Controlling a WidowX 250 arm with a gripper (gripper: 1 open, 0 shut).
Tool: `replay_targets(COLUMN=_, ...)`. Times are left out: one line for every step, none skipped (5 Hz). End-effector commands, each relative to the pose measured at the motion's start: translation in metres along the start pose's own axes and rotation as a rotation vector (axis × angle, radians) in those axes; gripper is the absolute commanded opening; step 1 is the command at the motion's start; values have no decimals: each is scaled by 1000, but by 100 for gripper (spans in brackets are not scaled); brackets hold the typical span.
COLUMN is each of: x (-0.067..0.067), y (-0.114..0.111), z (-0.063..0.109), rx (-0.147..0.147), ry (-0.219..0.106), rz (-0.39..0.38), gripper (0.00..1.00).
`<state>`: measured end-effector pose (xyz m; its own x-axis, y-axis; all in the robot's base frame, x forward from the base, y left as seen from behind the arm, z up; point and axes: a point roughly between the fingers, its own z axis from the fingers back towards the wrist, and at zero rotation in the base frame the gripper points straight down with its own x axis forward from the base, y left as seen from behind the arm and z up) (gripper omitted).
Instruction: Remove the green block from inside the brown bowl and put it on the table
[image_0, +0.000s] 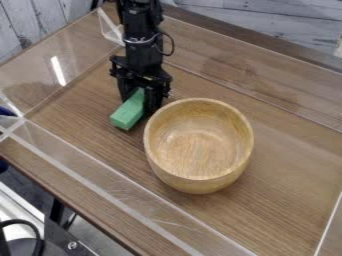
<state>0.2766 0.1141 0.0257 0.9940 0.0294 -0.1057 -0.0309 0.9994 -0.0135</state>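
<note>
At ten o'clock from the bowl, my gripper is clamped on the block's top end; looks light, rigid, slightly tilted.

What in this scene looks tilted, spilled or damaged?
Only the green block is askew: it hangs tilted in the shut gripper, left of the brown bowl, low over the table. Nothing is spilled or damaged.

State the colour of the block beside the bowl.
Green block, solid and matte; the single camera view shows it.
</note>
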Motion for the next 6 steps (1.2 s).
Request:
replay_targets(x=9, y=7, z=18, rx=14, ry=-60, rz=13, gripper=0)
replay_targets(x=9, y=8, z=20, rx=8, ry=-64, rz=16, gripper=0)
replay_targets(x=9, y=8, z=22, rx=2, ry=-67, rz=20, gripper=0)
replay_targets(x=9, y=8, z=23, rx=-3, ry=-70, rz=23, gripper=0)
replay_targets(x=10, y=8, z=25, rx=-7, ry=-74, rz=26, gripper=0)
replay_targets(x=10, y=9, z=26, rx=-12, ry=-77, rz=29, gripper=0)
